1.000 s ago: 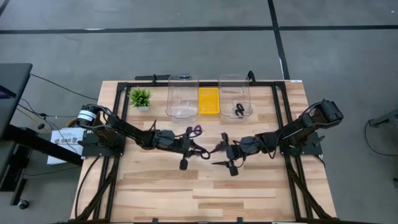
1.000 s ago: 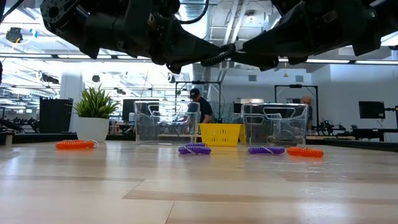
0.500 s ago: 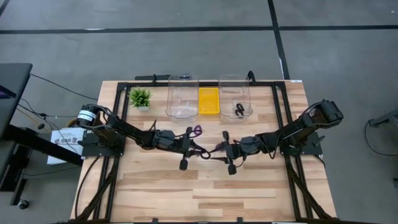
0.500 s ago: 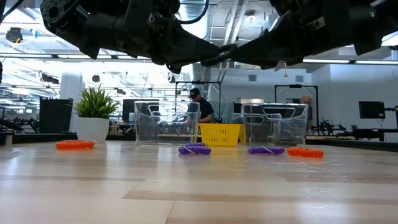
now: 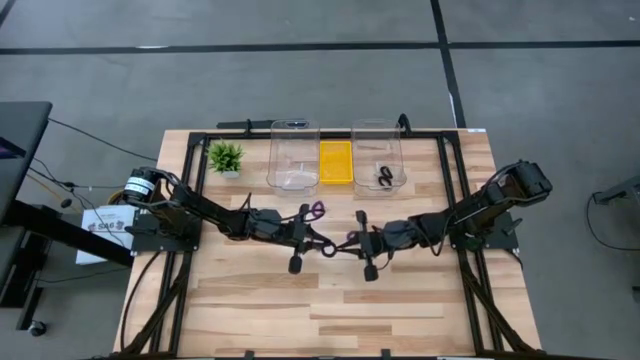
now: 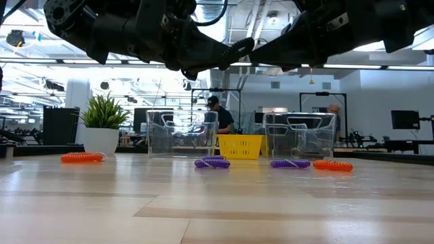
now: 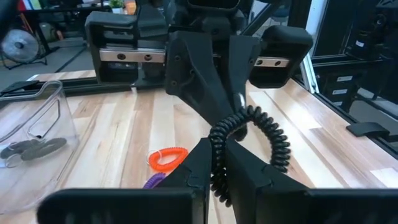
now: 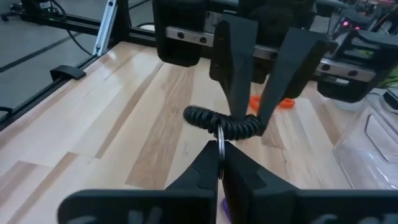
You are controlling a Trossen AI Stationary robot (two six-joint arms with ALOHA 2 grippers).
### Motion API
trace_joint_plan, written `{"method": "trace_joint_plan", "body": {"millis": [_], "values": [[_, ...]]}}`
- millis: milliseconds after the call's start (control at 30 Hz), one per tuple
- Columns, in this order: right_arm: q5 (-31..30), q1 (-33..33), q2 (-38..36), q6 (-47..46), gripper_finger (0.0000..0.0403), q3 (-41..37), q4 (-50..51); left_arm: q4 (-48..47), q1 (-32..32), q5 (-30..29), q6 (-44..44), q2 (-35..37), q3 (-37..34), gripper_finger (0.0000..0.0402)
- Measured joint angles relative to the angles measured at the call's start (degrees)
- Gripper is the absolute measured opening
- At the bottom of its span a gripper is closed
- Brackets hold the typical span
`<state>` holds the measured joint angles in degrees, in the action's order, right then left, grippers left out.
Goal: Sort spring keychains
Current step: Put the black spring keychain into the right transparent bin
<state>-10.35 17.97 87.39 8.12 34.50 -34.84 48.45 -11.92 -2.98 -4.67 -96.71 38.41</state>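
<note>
Above the middle of the wooden table (image 5: 400, 310), both arms meet over one black spring keychain (image 7: 264, 134), which hangs in the air between them. The left gripper (image 5: 318, 240) is clamped on one end of the coil; the right gripper (image 5: 352, 243), facing it from the 3 o'clock side, has its fingers pressed together on what looks like the metal ring (image 8: 219, 138) at the other end. So both hold the same piece — a handover or a pull-apart, by my judgement.

Other keychains lie on the table: a purple one (image 5: 316, 209) at about 12 o'clock from the left gripper, and in the low view three purple ones (image 6: 212, 163) and (image 6: 290, 163) and two orange ones (image 6: 82, 157) and (image 6: 332, 165). A black coil (image 5: 385, 176) already lies in the right clear bin (image 5: 378, 130), at 1 o'clock from the meeting point; the left clear bin (image 5: 293, 130) and the yellow tray (image 5: 335, 162) stand beside it, the small plant (image 5: 225, 156) further toward 10 o'clock.

The risk lies in the double grip. If either arm draws away while both are clamped, the coil will stretch and may snap back, slip from the thinner hold on the ring, or fling onto the table. If the left lets go early and the ring hold is shallow, the keychain could drop short of the bin.
</note>
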Motion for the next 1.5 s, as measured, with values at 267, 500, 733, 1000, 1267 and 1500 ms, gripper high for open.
{"method": "trace_joint_plan", "body": {"millis": [267, 500, 733, 1000, 1267, 1500], "values": [[-0.33, 0.82, 0.0, -0.11, 0.0001, 2.84, 6.3, -0.57, 0.0, -0.01, 0.39, 0.0, 0.0, 0.0063], [-2.24, 0.79, 0.0, -0.2, 0.0001, 2.95, 8.9, -1.34, 0.02, -0.02, 0.42, 0.0, 0.0, 0.0129], [-4.84, 0.77, -0.54, -0.67, 0.0, 2.95, 11.73, -2.35, 0.04, -0.92, 0.44, 0.0, 0.0, 0.017], [-17.82, 0.79, -4.85, -4.23, 0.0, 2.95, 19.53, -8.01, 1.51, -7.1, 0.52, 0.0, 0.0, 0.0175], [-40.91, 0.31, -12.19, -11.46, 0.0, 1.34, 29.39, -10.32, 2.99, -7.1, 2.15, 0.0, 0.0, 0.0172], [-51.34, -6.23, -17.99, -25.13, 0.0, 0.46, 46.81, -10.32, 2.99, -7.08, 2.21, 0.0, 0.0, 0.0171]]}}
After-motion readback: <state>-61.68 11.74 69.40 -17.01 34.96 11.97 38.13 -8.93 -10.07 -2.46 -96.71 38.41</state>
